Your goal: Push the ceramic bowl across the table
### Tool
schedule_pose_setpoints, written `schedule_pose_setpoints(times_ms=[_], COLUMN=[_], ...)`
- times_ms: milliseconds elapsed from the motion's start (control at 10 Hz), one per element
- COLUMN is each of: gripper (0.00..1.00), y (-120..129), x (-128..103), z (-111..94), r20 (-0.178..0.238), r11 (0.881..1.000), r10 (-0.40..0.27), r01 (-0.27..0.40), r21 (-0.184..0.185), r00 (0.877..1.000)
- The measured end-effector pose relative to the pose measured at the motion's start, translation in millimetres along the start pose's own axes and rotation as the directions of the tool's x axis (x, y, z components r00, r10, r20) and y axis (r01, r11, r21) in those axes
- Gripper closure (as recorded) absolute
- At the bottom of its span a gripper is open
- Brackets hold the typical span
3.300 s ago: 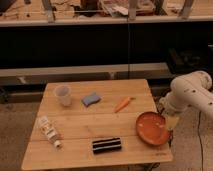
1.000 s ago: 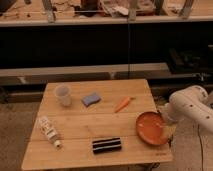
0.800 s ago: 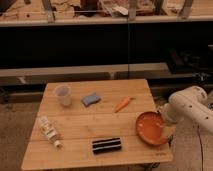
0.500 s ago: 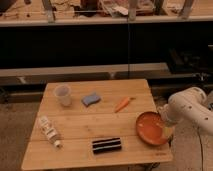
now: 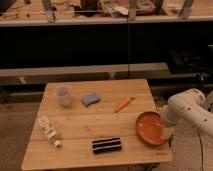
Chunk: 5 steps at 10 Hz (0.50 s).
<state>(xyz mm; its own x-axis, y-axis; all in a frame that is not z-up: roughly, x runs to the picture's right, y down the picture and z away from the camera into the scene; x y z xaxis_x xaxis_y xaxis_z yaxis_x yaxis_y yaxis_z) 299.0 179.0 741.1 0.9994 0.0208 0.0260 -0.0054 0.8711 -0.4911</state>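
The ceramic bowl [image 5: 151,128], a wide, shallow orange-red dish, sits on the light wooden slatted table [image 5: 100,122] near its right front corner. My gripper [image 5: 167,130] hangs from the white arm [image 5: 187,107] at the table's right edge, in line with the bowl's right rim in the picture. I cannot tell whether it touches the rim. The gripper holds nothing that I can see.
On the table stand a translucent white cup [image 5: 62,95] at the back left, a blue sponge [image 5: 91,99], an orange carrot [image 5: 123,104], a lying bottle [image 5: 48,131] at the front left and a black packet [image 5: 106,145] at the front. Dark shelving stands behind the table.
The arm has come down and in toward the bowl's right rim since the earliest frame. Over the last second it has barely moved. The bowl has stayed in place.
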Motion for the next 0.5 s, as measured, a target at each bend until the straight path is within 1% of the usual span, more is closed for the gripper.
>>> schedule_pose_setpoints(times_ms=[500], gripper=[0.20], y=[1.4], x=[-2.7], z=[4.9], r20=[0.005], r11=[1.000], r10=[-0.021], r01=[0.021], r21=[0.002], r00=[1.000])
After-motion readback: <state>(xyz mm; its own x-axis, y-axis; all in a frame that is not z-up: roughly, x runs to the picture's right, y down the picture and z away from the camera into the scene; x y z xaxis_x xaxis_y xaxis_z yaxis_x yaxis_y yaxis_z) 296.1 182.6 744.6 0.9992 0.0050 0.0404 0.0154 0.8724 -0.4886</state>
